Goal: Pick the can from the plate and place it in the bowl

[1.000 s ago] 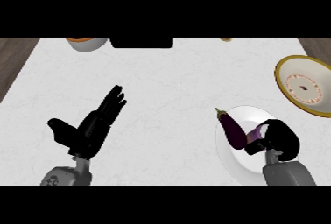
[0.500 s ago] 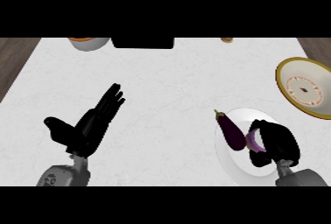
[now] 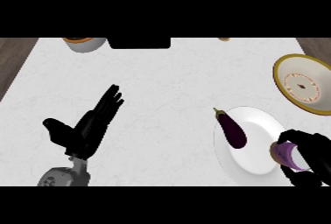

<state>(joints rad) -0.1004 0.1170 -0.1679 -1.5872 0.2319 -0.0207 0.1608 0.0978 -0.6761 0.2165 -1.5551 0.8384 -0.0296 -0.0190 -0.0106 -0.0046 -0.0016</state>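
The right hand (image 3: 309, 158) sits at 4 o'clock, fingers curled round the purple can (image 3: 285, 154) at the right edge of the white plate (image 3: 253, 157). An eggplant (image 3: 230, 129) lies on the plate's left side. The bowl (image 3: 301, 84), gold-rimmed, is at 2 o'clock, apart from the plate. The left hand (image 3: 87, 124) rests at 8 o'clock, fingers straight, holding nothing.

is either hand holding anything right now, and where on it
The right hand is curled round the purple can, gripping its side over the plate. The left hand holds nothing.
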